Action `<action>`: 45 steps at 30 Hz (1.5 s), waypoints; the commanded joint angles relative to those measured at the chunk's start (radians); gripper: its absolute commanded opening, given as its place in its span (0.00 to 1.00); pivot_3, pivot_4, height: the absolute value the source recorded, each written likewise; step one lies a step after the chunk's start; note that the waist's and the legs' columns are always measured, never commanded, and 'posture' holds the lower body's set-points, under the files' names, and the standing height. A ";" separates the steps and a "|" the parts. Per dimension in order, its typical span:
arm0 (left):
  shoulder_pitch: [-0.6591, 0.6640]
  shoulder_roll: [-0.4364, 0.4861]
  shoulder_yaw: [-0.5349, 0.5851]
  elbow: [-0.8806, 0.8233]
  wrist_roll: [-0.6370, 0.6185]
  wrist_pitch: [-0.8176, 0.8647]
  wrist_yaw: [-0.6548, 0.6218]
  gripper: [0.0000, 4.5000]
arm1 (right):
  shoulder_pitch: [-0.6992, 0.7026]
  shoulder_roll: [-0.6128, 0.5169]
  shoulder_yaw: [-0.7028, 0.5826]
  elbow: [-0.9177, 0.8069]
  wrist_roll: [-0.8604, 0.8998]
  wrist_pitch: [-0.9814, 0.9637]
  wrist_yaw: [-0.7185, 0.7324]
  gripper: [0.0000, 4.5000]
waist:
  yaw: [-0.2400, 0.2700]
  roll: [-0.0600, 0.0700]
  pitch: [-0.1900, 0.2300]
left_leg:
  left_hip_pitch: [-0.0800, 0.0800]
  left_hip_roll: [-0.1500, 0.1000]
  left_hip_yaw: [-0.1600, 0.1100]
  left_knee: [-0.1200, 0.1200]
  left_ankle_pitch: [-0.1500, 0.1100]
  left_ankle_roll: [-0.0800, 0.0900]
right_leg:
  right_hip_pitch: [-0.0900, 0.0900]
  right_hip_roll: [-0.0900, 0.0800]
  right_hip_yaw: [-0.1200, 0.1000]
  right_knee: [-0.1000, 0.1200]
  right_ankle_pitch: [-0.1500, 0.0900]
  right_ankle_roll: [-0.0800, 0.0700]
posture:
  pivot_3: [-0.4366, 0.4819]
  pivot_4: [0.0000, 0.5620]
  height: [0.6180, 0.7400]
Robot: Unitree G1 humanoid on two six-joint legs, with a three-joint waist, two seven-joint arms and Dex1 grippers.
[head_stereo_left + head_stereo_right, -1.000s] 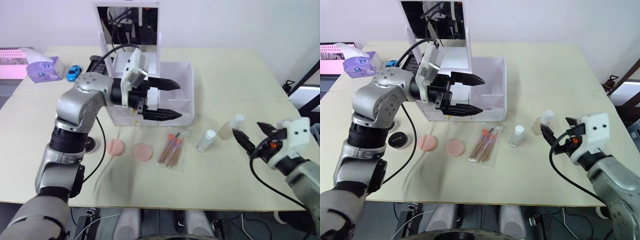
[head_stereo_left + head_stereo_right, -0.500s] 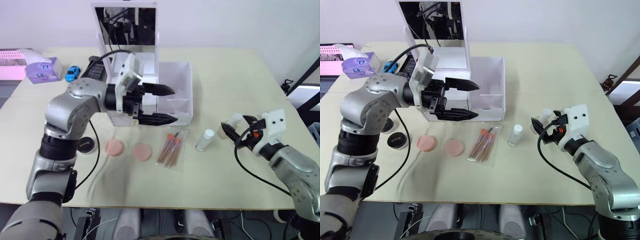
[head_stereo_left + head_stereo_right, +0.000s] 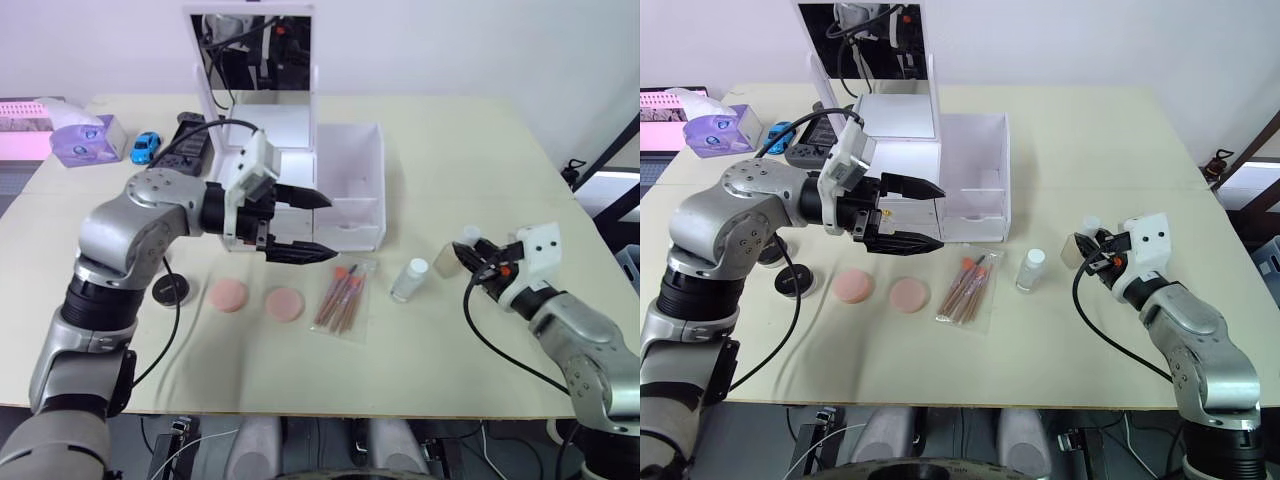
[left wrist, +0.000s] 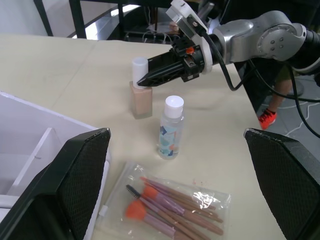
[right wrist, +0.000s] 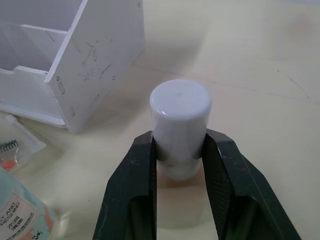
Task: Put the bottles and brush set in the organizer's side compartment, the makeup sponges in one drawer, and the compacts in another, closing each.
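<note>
On the cream table [image 3: 480, 150] in front of you, the white organizer [image 3: 300, 190] stands with its mirror up; your left arm covers much of its drawer front, so you can't make out the knobs. The side compartment [image 3: 350, 180] sits open on its right. Your left gripper [image 3: 315, 226] hangs just before the drawers, fingers spread wide apart. Below it lie the two pink makeup sponges [image 3: 229, 295], side by side, and beside them the brush set [image 3: 342, 298] in its clear pouch. Right of that stands the clear bottle [image 3: 410, 280]. Your right gripper [image 5: 177, 165] is clamped on the white cap of the beige bottle [image 4: 140, 94], which stands upright on the table; its body is mostly in view below your fingers.
</note>
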 commanded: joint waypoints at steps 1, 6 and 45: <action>-0.014 0.007 0.017 -0.007 0.009 -0.027 0.000 1.00 | 0.005 -0.005 -0.035 -0.014 -0.006 -0.035 0.022 0.17 | 0.000 0.000 0.000 | 0.000 0.000 0.000 0.000 0.000 0.000 | 0.000 0.000 0.000 0.000 0.000 0.000 | 0.48 0.27 0.99; -0.014 0.011 0.022 0.018 0.024 -0.050 -0.005 1.00 | -0.018 -0.033 -0.087 -0.032 0.030 -0.031 0.064 0.17 | 0.001 0.000 0.000 | 0.000 0.000 0.000 0.000 0.000 0.000 | 0.000 0.000 0.000 0.000 0.000 0.000 | 0.48 0.27 0.99; -0.016 -0.003 0.025 0.025 0.048 -0.074 0.025 1.00 | -0.024 -0.026 -0.087 0.010 0.054 -0.013 0.144 0.53 | 0.000 0.000 0.000 | 0.000 0.000 0.000 0.000 0.000 0.000 | 0.000 0.000 0.000 0.001 0.000 0.000 | 0.48 0.27 0.99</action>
